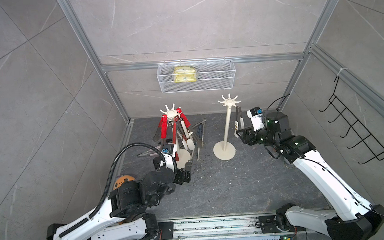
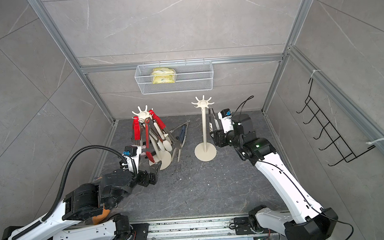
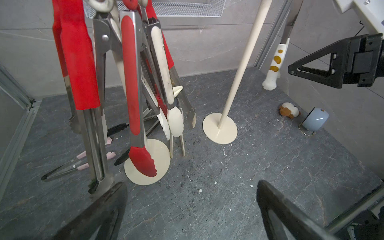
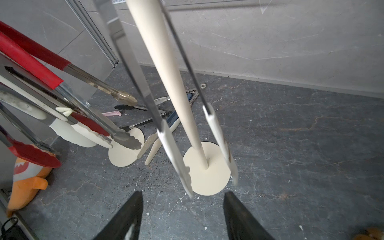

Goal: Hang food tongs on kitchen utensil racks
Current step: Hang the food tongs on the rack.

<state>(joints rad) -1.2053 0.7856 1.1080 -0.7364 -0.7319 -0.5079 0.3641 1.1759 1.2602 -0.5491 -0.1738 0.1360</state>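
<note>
Two cream utensil racks stand on the dark floor. The left rack (image 1: 170, 113) carries several food tongs (image 3: 133, 83) with red, cream and bare steel tips. From the right rack (image 1: 228, 102) hangs a single pair with white paw-shaped tips (image 4: 174, 153), both its arms to the right of the pole. My right gripper (image 4: 182, 194) stands open just short of those tips, holding nothing. By the left rack's base (image 3: 147, 162) my left gripper (image 3: 192, 184) is wide open and empty. More tongs lie on the floor behind and beside the left rack (image 1: 199, 129).
A white wire basket (image 1: 196, 75) with a yellow pack hangs on the back wall. A black wire hook rack (image 1: 356, 128) is on the right wall. An orange toy (image 4: 27, 178) sits at the left; a plush toy (image 3: 288, 110) and blue-grey mug (image 3: 315, 119) at the right.
</note>
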